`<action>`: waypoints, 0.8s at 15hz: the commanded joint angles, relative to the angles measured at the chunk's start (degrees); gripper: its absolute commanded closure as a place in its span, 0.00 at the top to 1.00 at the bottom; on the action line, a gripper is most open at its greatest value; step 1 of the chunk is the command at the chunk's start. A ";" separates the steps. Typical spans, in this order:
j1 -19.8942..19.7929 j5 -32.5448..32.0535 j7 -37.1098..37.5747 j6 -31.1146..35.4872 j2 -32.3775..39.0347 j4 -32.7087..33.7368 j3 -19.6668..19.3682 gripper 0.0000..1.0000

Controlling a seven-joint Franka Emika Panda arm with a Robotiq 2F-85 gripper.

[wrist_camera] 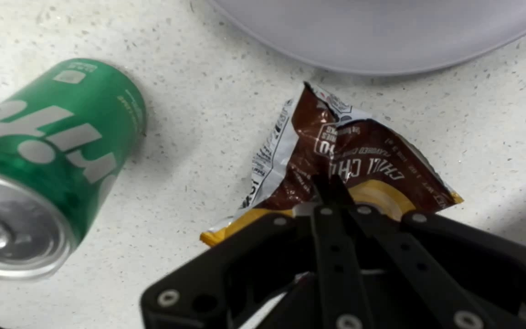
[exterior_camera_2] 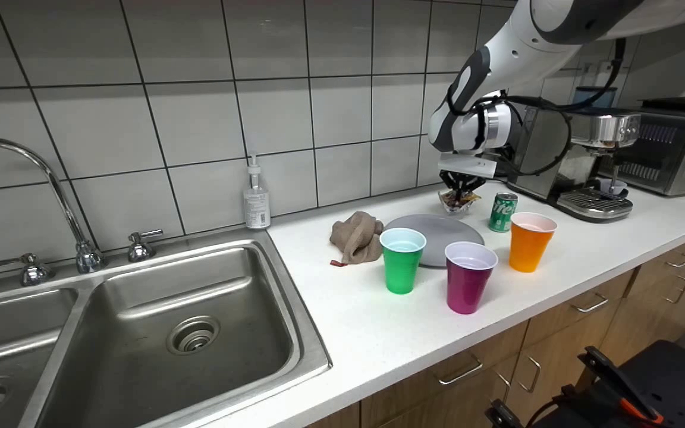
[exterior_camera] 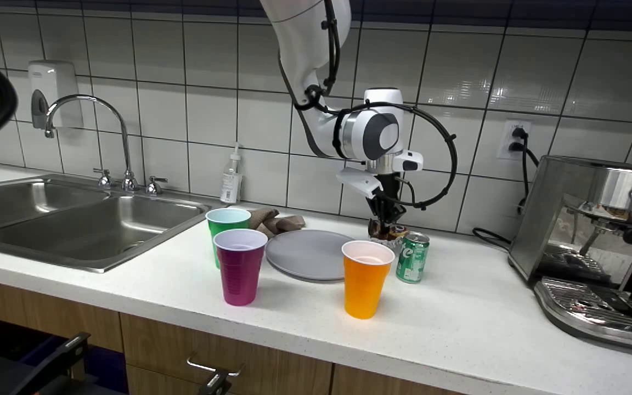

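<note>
Snack bag: one, brown and yellow with a silvery-white back, lettered "CHILI"; located just beside the gray plate, off it; film creased inward at one spot.
Gripper: one, black, pointing down; fingers pressed together, pinching a fold of the bag — judged from the creases gathered under the tips.
Bag, done: the grasp, by judgement, is made.
Bag, outstanding: release not yet made; whether its underside touches the counter cannot be told, so a lift is unconfirmed.
Green can: one, upright near the bag, not touching it, pull tab uppermost.
Plate: one, lying flat, its rim near the bag's upper corner, with a strip of speckled surface between.
Orange cup: one, upright, mouth up, set between the plate and the counter's front edge.
Espresso machine: one, steel, beyond the can, plugged in at the wall.
Purple cup: one, upright, on the plate's opposite side from the can.
Green cup: one, upright, near the purple one, apart from it.
Brown cloth: one, crumpled heap behind the green cup.
Soap bottle: one, clear, white pump, upright against the tiles.
Sink: one, steel, two basins — farthest entry.
</note>
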 commanded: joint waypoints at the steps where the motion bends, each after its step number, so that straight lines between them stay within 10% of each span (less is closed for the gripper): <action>1: -0.02 -0.26 2.26 -2.89 1.55 3.67 -0.56 0.02; 2: 0.00 -0.32 2.39 -3.15 1.63 3.89 -0.61 0.27; 12: -0.92 0.37 -2.36 -2.43 -3.86 -2.78 2.12 0.90</action>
